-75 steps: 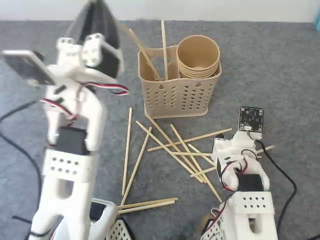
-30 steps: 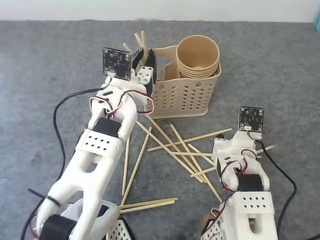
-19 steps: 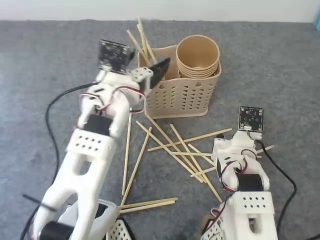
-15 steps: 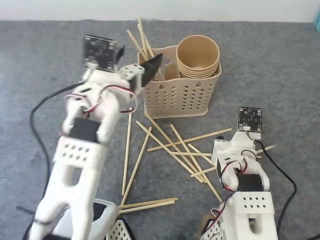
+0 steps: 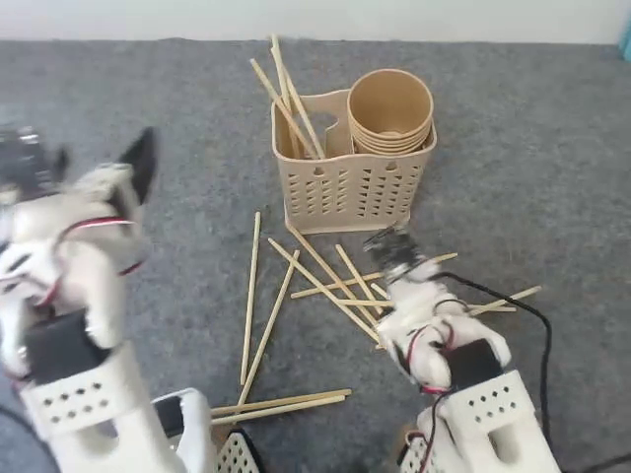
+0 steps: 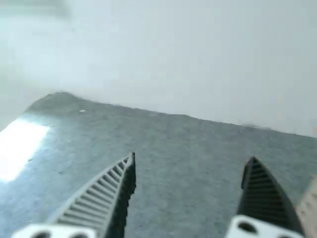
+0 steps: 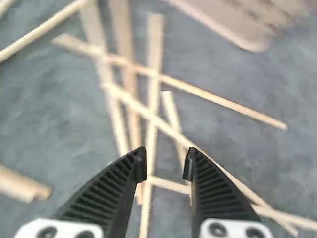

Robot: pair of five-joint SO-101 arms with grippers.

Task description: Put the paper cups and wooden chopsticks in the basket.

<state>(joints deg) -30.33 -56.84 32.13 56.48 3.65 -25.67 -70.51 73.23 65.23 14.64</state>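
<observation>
My right jaws, narrowly parted, hang over light, stiff wooden chopsticks [image 7: 154, 74] at six o'clock of the basket [image 5: 350, 192]; I'd pinch one mid-length. My left jaws gape empty.

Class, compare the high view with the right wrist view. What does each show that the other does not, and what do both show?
High view, not the wrist view: the stacked paper cups in the basket, with leaning chopsticks beside them in it.
Right wrist view, not the high view: the right gripper close up, its ribbed fingers slightly apart, above crossed sticks.
Both: loose chopsticks scattered on the grey carpet.
</observation>
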